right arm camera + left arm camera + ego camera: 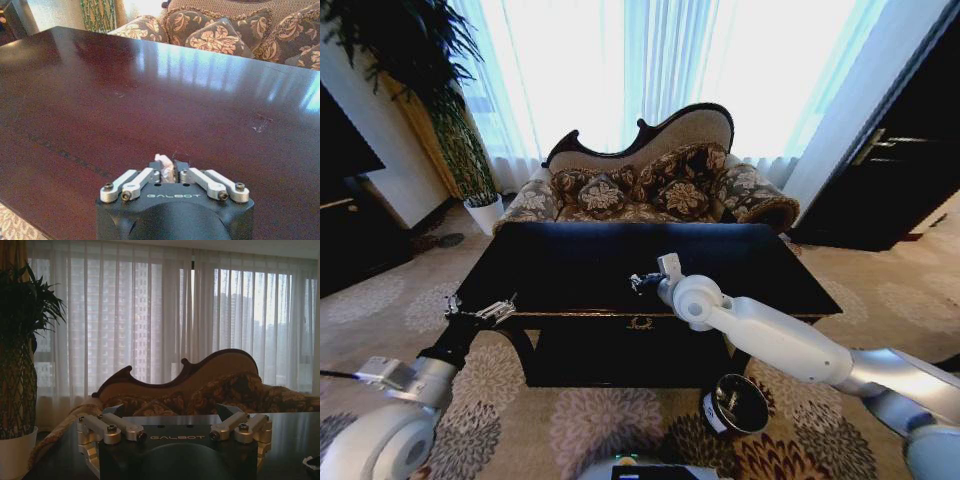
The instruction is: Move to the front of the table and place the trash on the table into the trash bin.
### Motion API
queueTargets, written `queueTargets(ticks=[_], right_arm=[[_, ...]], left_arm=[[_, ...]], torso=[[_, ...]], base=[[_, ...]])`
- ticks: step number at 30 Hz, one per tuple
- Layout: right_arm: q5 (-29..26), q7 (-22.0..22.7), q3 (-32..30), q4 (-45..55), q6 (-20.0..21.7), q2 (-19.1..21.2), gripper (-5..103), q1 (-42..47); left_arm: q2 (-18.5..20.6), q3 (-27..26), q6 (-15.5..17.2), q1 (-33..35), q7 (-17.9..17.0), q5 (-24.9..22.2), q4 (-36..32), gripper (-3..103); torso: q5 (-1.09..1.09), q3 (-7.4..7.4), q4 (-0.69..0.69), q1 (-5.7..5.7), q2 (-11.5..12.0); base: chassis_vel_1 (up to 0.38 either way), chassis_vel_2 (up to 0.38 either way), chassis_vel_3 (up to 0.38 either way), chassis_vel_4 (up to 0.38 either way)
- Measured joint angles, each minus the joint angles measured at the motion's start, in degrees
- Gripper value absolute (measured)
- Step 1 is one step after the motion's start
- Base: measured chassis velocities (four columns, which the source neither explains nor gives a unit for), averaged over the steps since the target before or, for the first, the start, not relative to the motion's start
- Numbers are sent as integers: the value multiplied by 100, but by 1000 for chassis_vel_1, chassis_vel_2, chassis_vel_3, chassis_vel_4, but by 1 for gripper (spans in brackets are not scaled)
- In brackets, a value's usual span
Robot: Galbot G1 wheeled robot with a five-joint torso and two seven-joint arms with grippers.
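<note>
While the right hand [642, 281] hovers over the front part of the glossy black surface [570, 262], its fingers are clenched on a small scrap of white tissue [165, 168], pinched just at the tips in the right wrist view. The left hand [480, 312] waits released at the surface's left front corner, holding nothing. Down on the carpet sits the trash bin [736, 404], in front of the surface toward the right and right under the right forearm.

That pinch looks thin. Only a small bit of tissue shows between the fingers, so a quick swing could shake it loose onto the surface or the carpet. Because the bin is low and close to the robot's base, the arm has to fold back and down, and the elbow could clip the front edge. Its mouth is small, so letting go off-centre would drop the scrap beside it.
</note>
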State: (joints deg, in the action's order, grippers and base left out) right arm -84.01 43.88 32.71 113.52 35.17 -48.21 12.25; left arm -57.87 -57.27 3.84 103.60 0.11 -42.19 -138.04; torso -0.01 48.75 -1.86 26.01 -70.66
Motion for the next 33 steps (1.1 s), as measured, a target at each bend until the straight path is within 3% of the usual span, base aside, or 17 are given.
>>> queueTargets(ticks=[1,4,13,17,18,22,26,29,32,33], right_arm=[[0,0,0,0,0,0,14,0],[-36,1,-104,164,0,105,2,42],[-113,-44,-769,673,0,565,0,584],[61,-267,-1912,1124,33,1019,0,1781],[61,-267,-1912,1124,33,1019,0,1781],[612,-764,-3104,1505,-6,1439,0,2951],[911,-1072,-3904,1763,-121,1677,0,3955],[1114,-1190,-4385,1890,-198,1692,0,4485],[1457,-1477,-5294,2104,-303,1432,0,5347],[1457,-1477,-5294,2104,-303,1432,0,5347]], left_arm=[[0,0,0,0,0,0,0,100],[0,0,0,0,0,0,0,100],[0,0,0,0,0,0,0,100],[0,0,0,0,0,0,0,100],[0,0,0,0,0,0,0,100],[0,0,0,0,-3,0,0,100],[0,0,0,-1,0,0,0,100],[0,0,0,0,0,0,0,100],[0,0,0,0,0,0,0,100],[0,0,0,0,0,0,0,100]], torso=[[0,0,0,0,0],[0,0,0,0,0],[0,0,1,0,0],[2,0,-2,-1,0],[2,0,-2,-1,0],[2,-1,-1,-1,0],[1,-1,-2,-1,0],[1,-1,-1,-1,0],[-2,-1,0,-1,0],[-2,-1,0,-1,0]], base=[[0,0,0,0],[0,0,0,0],[0,0,0,0],[0,0,0,0],[0,0,0,0],[0,0,0,0],[0,0,0,0],[0,0,0,0],[0,0,0,0],[0,0,0,0]])
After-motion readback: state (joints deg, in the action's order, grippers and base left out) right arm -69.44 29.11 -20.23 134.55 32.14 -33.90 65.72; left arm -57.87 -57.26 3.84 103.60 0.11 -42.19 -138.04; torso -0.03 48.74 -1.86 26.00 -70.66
